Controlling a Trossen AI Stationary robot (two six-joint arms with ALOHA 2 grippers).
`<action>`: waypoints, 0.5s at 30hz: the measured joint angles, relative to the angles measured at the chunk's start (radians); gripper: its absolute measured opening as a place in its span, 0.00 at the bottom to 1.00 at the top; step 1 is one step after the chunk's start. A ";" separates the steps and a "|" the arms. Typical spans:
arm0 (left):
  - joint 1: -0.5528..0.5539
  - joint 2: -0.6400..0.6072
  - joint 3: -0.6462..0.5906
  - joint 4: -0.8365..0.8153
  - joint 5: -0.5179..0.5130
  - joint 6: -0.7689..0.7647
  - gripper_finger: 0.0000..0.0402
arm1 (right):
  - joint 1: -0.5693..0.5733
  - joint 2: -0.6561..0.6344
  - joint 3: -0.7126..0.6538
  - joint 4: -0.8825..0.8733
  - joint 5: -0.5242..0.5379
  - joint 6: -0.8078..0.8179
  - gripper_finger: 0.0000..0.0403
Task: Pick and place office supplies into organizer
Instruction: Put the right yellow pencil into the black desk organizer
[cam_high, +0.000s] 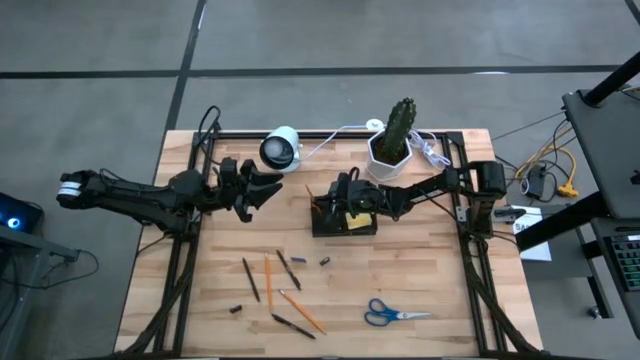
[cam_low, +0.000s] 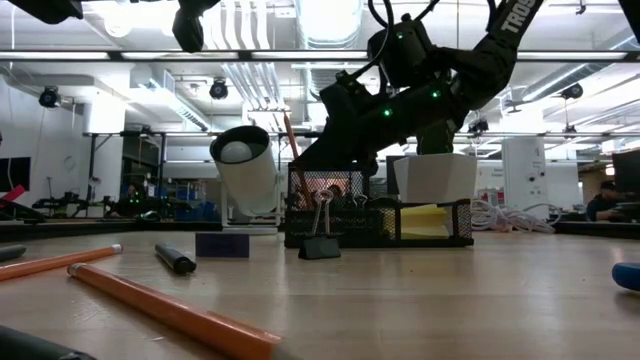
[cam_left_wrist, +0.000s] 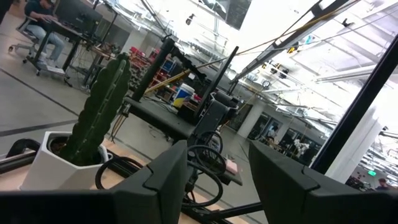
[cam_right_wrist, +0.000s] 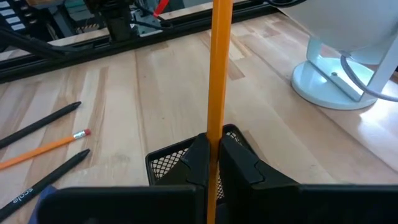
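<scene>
i have the right gripper (cam_right_wrist: 213, 163) over the organizer (cam_high: 343, 222), which sits mid-surface toward the far edge, and its jaws are pinching an orange pencil (cam_right_wrist: 218, 68) that stands nearly upright with its lower end at the mesh of a compartment. to do this well i judge i should keep the pencil vertical, lower it until the tip is well inside the mesh wall, and only then let go, so it does not tip out over the rim or knock the white lamp (cam_high: 281, 148) just beside it. the left gripper (cam_high: 262, 187) waits near the far left of the surface, jaws spread and holding nothing. counting what lies loose toward the near edge: two more orange pencils (cam_high: 268, 281), three black pens (cam_high: 250, 279), roughly three tiny dark stubs (cam_high: 325, 261) though they are hard to make out, and one pair of blue-handled scissors (cam_high: 396, 314) at the near right. one yellow sticky-note pad (cam_low: 424, 220) already sits in the organizer.
</scene>
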 joint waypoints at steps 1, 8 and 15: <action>0.000 0.000 0.000 0.000 0.000 0.000 0.39 | 0.000 0.000 0.000 0.000 0.000 0.000 0.03; 0.000 0.000 0.000 0.000 0.000 0.000 0.39 | 0.000 0.000 0.000 0.000 0.004 0.003 0.03; 0.000 0.000 0.000 0.000 0.000 0.000 0.39 | 0.002 0.000 0.000 0.000 0.003 0.004 0.13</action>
